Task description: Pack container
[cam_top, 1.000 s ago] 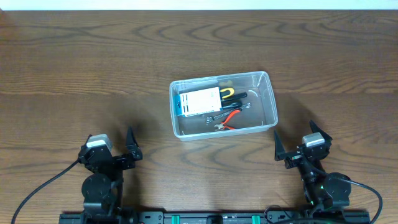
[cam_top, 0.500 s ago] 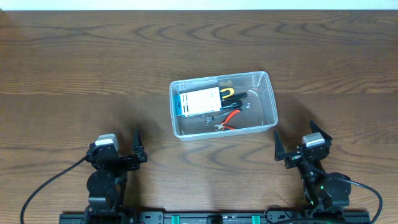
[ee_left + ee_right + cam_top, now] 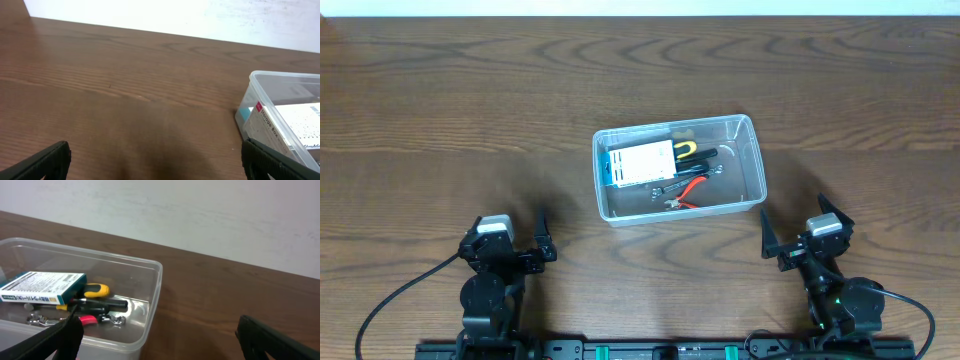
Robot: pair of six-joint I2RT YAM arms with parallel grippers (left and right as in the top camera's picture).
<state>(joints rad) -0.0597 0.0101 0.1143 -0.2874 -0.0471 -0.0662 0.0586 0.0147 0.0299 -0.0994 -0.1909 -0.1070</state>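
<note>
The clear plastic container (image 3: 757, 165) stands at the middle of the table. Inside lie a blue-and-white cardboard box (image 3: 640, 163), a yellow-and-black handled tool (image 3: 692, 152), red-handled pliers (image 3: 690, 189) and a small metal wrench (image 3: 665, 188). My left gripper (image 3: 510, 235) is open and empty near the front left, well short of the container. My right gripper (image 3: 803, 218) is open and empty at the front right, just off the container's near right corner. The container's left end (image 3: 252, 82) shows in the left wrist view, and its right end (image 3: 155, 287) in the right wrist view.
The brown wooden table (image 3: 460, 110) spreads on all sides. A pale wall (image 3: 200, 215) stands beyond its far edge. The arm bases and cables sit along the front edge (image 3: 650, 350).
My left gripper has come down a little and shifted slightly right. The right arm and the container have not moved.
</note>
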